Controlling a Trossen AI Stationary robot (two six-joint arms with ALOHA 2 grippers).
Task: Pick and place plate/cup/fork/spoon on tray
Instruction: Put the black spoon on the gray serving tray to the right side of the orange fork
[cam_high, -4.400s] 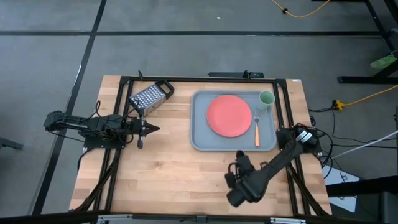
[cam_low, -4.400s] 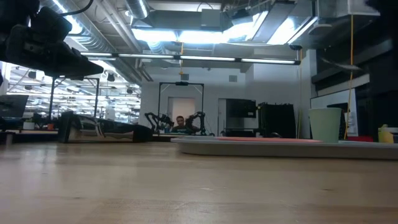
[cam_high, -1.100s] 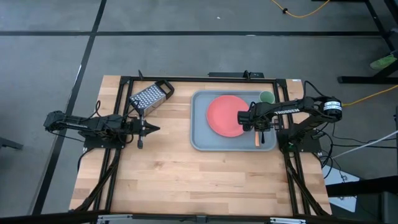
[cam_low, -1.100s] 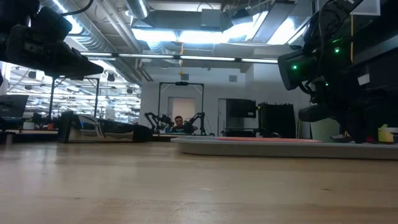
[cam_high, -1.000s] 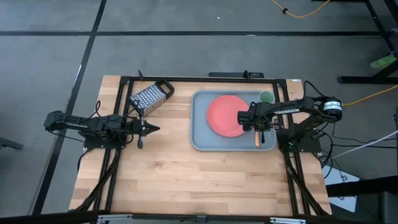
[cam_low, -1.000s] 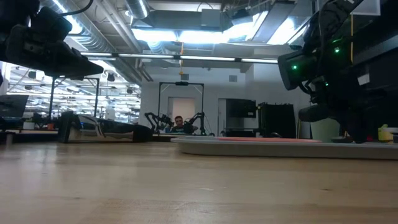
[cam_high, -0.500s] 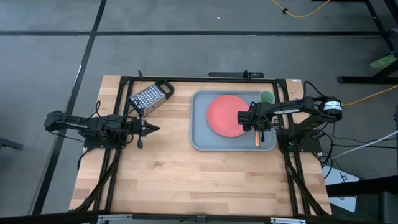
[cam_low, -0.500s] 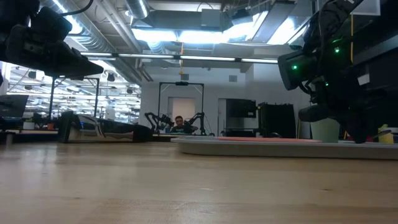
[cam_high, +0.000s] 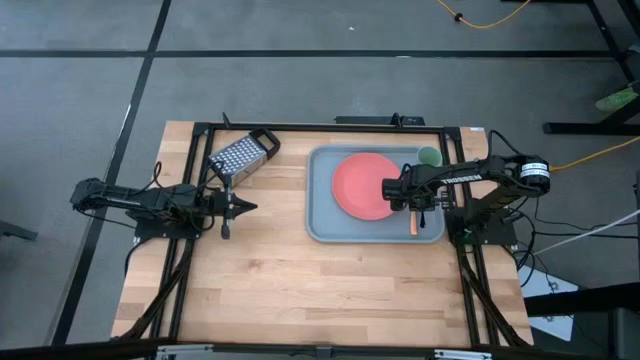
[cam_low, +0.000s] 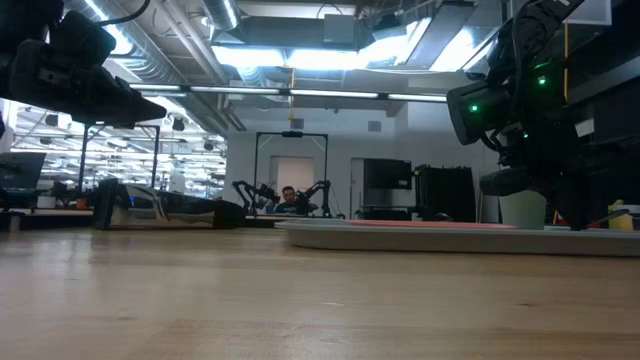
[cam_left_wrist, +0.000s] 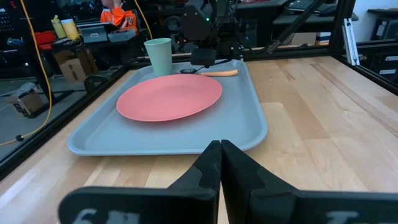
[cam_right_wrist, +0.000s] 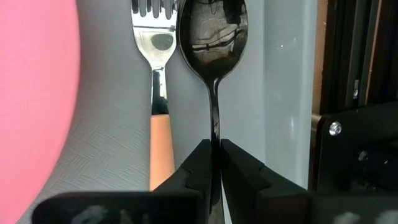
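Observation:
The grey-blue tray (cam_high: 322, 200) lies at the table's far right. On it are the coral-red plate (cam_high: 362, 185), the pale green cup (cam_high: 428, 156) at its far right corner, and the fork (cam_right_wrist: 155, 43) with its orange handle (cam_high: 414, 222). My right gripper (cam_right_wrist: 215, 155) is low over the tray's right part, shut on the dark spoon (cam_right_wrist: 212, 31), which runs beside the fork on its right. In the high view the arm hides most of the spoon. My left gripper (cam_high: 250, 207) is shut and empty at the table's left. My right gripper pinches the spoon's thin handle (cam_right_wrist: 215, 127) between its two fingers, which lie along the handle. The oval bowl (cam_right_wrist: 212, 28) points toward the table's far edge, level with the fork's tines. Whether the spoon rests on the tray I cannot tell.
A metal box grater (cam_high: 240, 155) lies at the far left of the table, just beyond my left gripper. Black frame rails (cam_high: 455, 180) run close along the tray's right side. Bare wood lies in front of the tray and at the middle of the table.
In the last second nothing has visibly changed. About four seconds ago my right arm was over the table's near right part; it has since gone toward the far edge and now stands over the tray's right part.

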